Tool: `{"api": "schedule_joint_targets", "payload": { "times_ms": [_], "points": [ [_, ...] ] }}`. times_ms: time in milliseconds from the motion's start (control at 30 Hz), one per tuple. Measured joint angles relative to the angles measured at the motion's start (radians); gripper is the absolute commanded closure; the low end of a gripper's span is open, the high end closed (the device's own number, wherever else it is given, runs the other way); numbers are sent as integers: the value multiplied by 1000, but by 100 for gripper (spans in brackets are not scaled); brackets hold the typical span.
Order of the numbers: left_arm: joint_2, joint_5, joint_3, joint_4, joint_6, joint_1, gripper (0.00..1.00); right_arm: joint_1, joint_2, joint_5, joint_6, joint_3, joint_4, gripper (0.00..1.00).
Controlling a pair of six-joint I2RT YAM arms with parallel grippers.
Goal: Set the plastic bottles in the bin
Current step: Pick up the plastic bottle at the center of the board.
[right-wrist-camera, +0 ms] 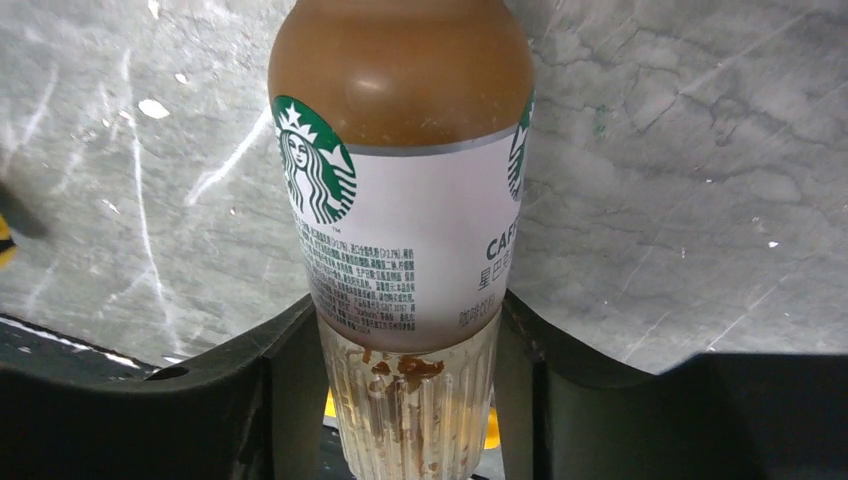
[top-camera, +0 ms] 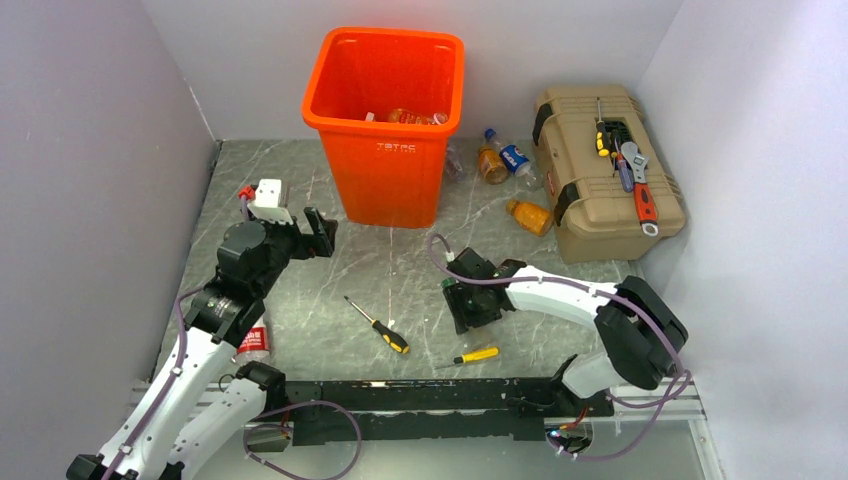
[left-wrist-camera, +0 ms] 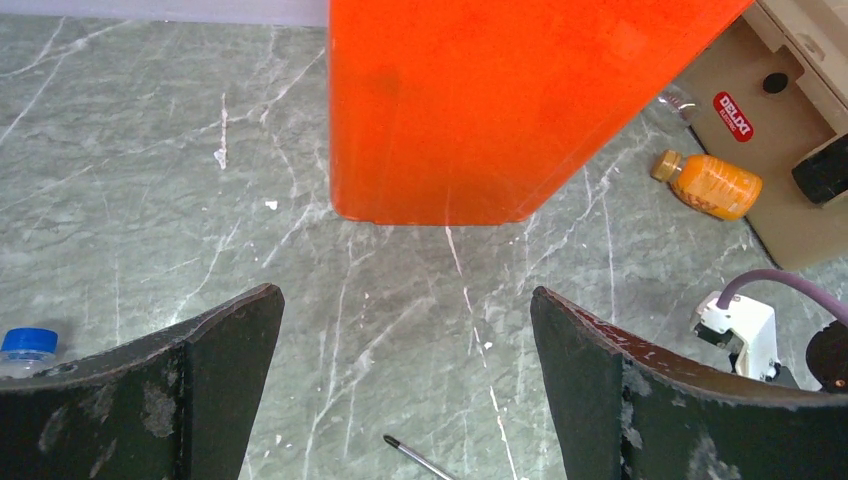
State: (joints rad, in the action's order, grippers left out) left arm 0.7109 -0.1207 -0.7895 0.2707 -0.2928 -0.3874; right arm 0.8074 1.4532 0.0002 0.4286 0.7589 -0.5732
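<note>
The orange bin (top-camera: 385, 120) stands at the back middle with bottles (top-camera: 415, 117) lying inside. Three plastic bottles lie between it and the toolbox: an orange one (top-camera: 490, 165), a blue-labelled one (top-camera: 515, 155) and another orange one (top-camera: 528, 215) (left-wrist-camera: 710, 185). A red-labelled bottle (top-camera: 253, 340) lies under my left arm. My left gripper (top-camera: 320, 232) (left-wrist-camera: 405, 340) hangs open and empty just in front of the bin's wall (left-wrist-camera: 480, 100). Low over the table's middle, my right gripper (top-camera: 468, 303) (right-wrist-camera: 405, 385) is shut on the ribbed end of a white-labelled coffee bottle (right-wrist-camera: 400, 200).
A tan toolbox (top-camera: 605, 170) with tools on its lid stands at the back right. Two yellow-handled screwdrivers (top-camera: 380, 328) (top-camera: 478, 354) lie near the front middle. A blue-capped bottle (left-wrist-camera: 25, 345) shows at the left edge of the left wrist view. Walls close both sides.
</note>
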Motion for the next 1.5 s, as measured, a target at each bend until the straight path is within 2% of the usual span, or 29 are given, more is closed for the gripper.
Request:
{"api": "schedule_joint_targets", "payload": {
  "times_ms": [100,233,333,467,533,633,733,900,967,1100,1167,1400,1500],
  "points": [
    [0,3,0,0,-2,0,0,2,-8,17,12,-1,18,63],
    [-1,25,0,-2,-5,0,0,13,-90,45,16,-21,58,70],
    [-14,76,3,-29,-10,0,1,34,-259,54,-2,-49,122,73],
    [-48,167,18,-87,-40,0,1,74,-538,27,-53,-115,310,75],
    [-47,268,18,-132,-56,0,1,97,-674,-24,-87,-181,456,76],
    [-11,475,16,-251,-118,0,1,120,-787,-91,-116,-261,601,77],
    [78,681,2,-392,-230,-2,1,126,-805,-137,-131,-286,686,78],
    [227,863,-51,-541,-384,-33,1,132,-774,-187,-131,-314,816,79],
    [253,876,-80,-524,-377,-77,0,135,-759,-198,-130,-325,855,81],
    [316,843,-207,-401,-256,-274,1,140,-690,-212,-127,-325,913,83],
    [327,827,-230,-372,-211,-335,0,144,-669,-214,-122,-327,927,83],
    [359,719,-237,-296,-134,-363,5,158,-670,-217,-109,-341,977,83],
    [387,672,-243,-244,-118,-374,12,159,-675,-219,-109,-341,993,83]
  ]
}}
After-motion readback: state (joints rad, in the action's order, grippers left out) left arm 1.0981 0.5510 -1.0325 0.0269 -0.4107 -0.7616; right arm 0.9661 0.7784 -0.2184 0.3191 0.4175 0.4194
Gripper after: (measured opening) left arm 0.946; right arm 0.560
